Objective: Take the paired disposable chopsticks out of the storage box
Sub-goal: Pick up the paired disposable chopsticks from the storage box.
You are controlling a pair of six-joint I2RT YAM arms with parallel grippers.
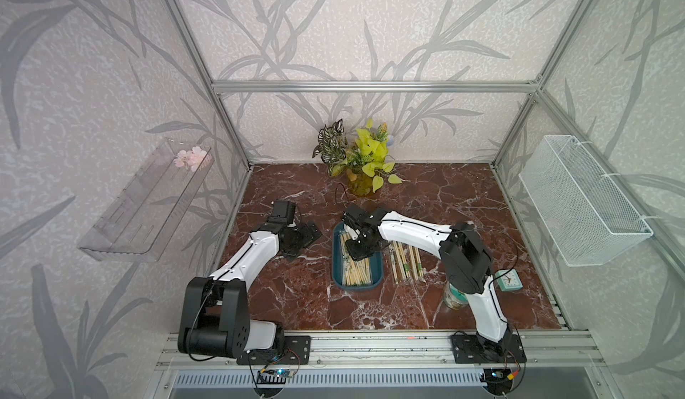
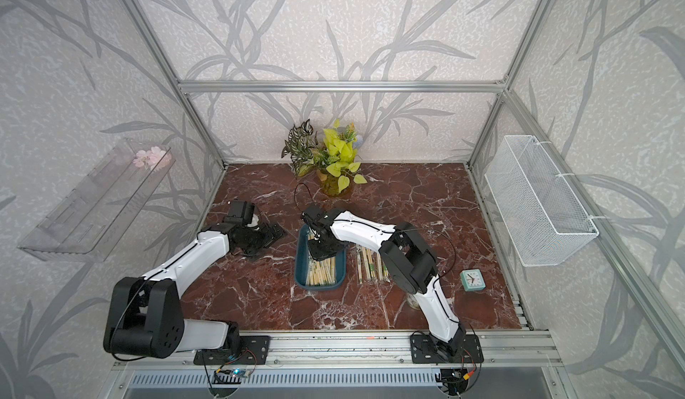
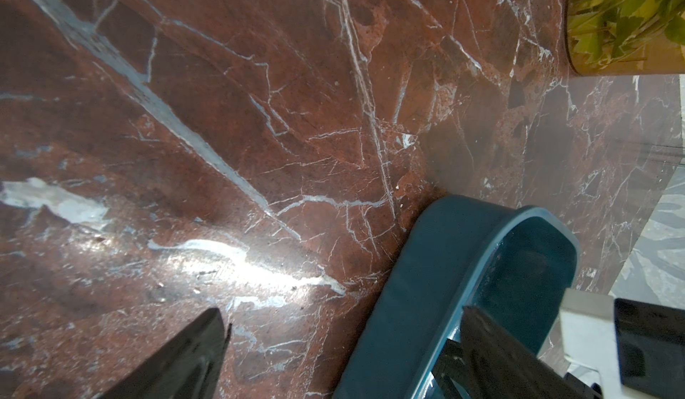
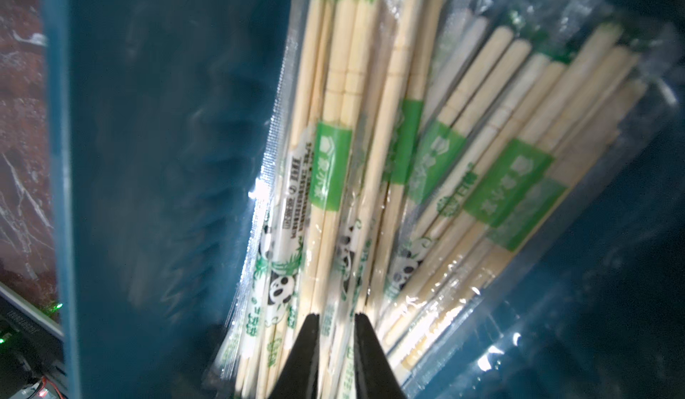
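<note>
Several chopstick pairs (image 1: 406,263) beside storage box (image 1: 357,287), plant (image 1: 365,156) behind, clock (image 1: 508,280) right

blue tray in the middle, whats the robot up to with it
The right gripper is down inside the storage box, its jaws narrowed around one pair from the heap of paired disposable chopsticks; whether it grips yet is unclear. Several wrapped pairs already lie on the table beside the box. The left gripper hangs open next to the box, holding nothing.
</note>
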